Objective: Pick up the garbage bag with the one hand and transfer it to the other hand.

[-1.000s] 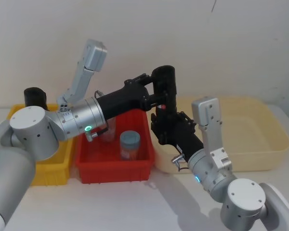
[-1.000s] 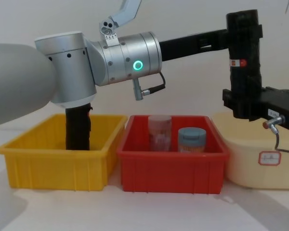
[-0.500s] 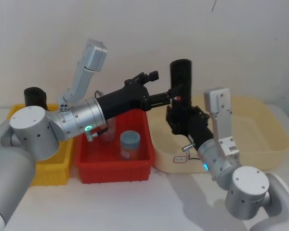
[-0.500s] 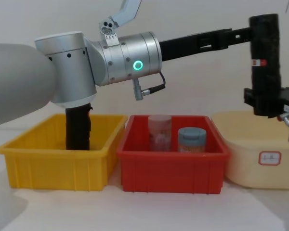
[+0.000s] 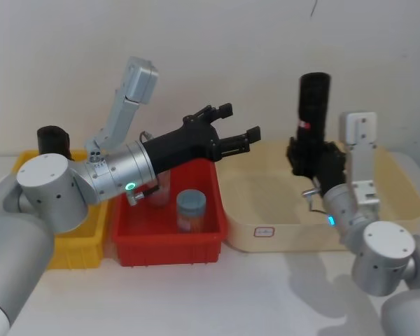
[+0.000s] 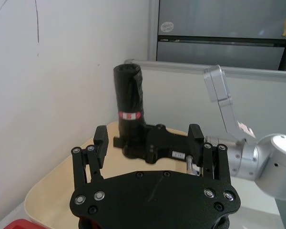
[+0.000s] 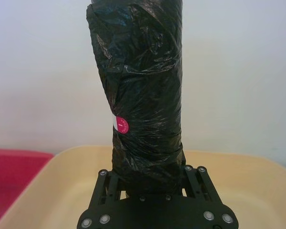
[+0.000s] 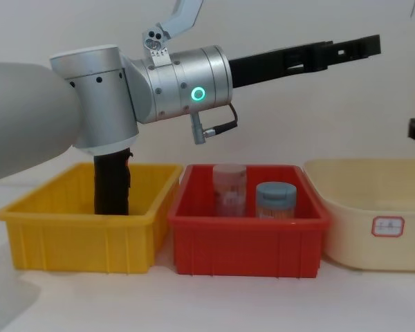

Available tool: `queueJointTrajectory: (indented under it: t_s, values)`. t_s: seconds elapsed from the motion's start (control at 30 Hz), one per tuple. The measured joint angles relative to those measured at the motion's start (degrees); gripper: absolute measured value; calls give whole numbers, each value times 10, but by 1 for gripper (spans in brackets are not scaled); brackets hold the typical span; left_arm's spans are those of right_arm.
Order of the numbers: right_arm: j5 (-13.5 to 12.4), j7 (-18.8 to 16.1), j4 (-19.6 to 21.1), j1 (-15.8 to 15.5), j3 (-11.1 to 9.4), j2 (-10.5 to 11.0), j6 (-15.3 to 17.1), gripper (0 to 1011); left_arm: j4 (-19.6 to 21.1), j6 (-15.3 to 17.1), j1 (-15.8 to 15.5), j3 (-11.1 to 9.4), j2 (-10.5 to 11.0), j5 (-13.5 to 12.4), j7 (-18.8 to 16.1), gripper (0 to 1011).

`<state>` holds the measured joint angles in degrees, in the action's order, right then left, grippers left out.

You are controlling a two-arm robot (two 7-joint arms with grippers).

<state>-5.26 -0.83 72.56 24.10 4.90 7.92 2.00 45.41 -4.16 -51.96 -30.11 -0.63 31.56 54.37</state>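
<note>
- I am working at a white table (image 5: pixel 238 294) set against a plain pale wall (image 5: pixel 210 42). Three containers are sitting in a row on it: a yellow bin (image 5: pixel 77 248) on the left, a red bin (image 5: pixel 168 248) in the middle and a cream tub (image 5: pixel 395 178) on the right.
- My right tool (image 5: pixel 309 155) is pinching the garbage bag (image 5: pixel 313 98) around its lower end and holding it upright in the air over the cream tub, on the right of the scene.
- The bag's narrow white-and-red label band is showing just above my right tool's grip.
- My left tool (image 5: pixel 236 120) is hanging with its two fingers spread and nothing between them. It is reaching out above the far right edge of the red bin, pointing toward the bag but well apart from it.
- A blue-lidded jar (image 5: pixel 191 210) and a paler jar (image 5: pixel 158 190) are standing in the red bin.
- A second black roll (image 5: pixel 52 140) is standing upright in the yellow bin at the far left.
</note>
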Motion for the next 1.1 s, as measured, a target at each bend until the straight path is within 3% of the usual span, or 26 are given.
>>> queueJointTrajectory:
  t_s: [0.27,0.37,0.73,1.1]
  values:
    - [-8,5,-2,3,-28,8,0,581,0,0,0,0,0,0,0,1001]
    - [-9,6,2,3,-37,12,2,718,0,0,0,0,0,0,0,1001]
    - [12,10,19,-4,-40,26,8,1001,0,0,0,0,0,0,0,1001]
    - [40,11,44,-5,-28,31,6,1000,1,0,0,0,0,0,0,1001]
